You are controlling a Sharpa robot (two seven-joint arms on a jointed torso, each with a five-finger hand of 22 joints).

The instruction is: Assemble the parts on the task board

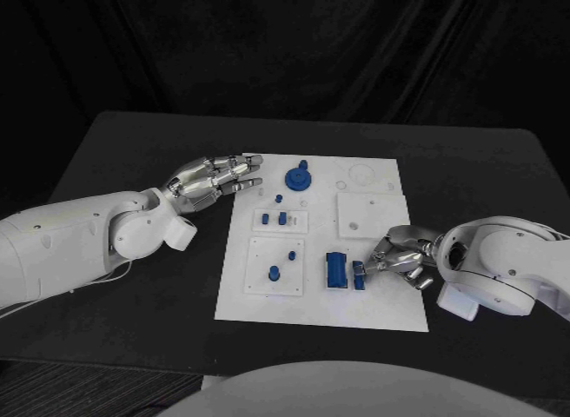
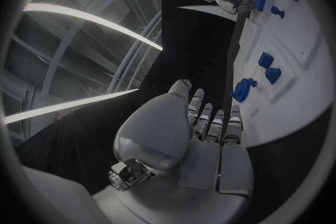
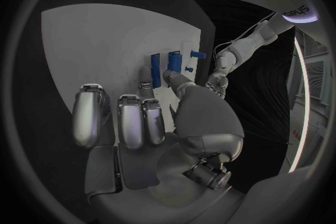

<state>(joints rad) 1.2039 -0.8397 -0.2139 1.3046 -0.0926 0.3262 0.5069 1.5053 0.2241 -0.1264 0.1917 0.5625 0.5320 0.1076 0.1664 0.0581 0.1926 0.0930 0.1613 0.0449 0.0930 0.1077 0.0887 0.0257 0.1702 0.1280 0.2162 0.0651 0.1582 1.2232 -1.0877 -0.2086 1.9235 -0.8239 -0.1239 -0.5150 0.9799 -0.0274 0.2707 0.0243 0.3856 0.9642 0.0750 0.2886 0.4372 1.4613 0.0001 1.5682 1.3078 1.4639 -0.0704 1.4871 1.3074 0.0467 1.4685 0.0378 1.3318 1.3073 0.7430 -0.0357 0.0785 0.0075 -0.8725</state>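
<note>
- right hand (image 1: pixel 404 256) sits raised at the near right of the task board (image 1: pixel 398 317), fingertips reaching in toward the two upright blue blocks (image 1: pixel 336 270); cannot tell if it touches or pinches one, fingers look partly curled, grip unclear
- in the right wrist view the right hand's fingers (image 3: pixel 133 120) hang over the white board with the blue blocks (image 3: pixel 165 64) just beyond the tips
- two small blue pegs (image 1: pixel 282 265) stand in the near left plate of the board, apart from both hands
- two more blue pieces (image 1: pixel 274 219) stand in the mid left plate
- left hand (image 1: pixel 216 181) hovers just beside the board's far left edge, fingers spread, holding nothing
- round blue gear part (image 1: pixel 301 179) lies at the far end, near the left fingertips
- step, my read: right hand letting go of a near block
- next move is to open the fingers, then draw back, leaving the block
</note>
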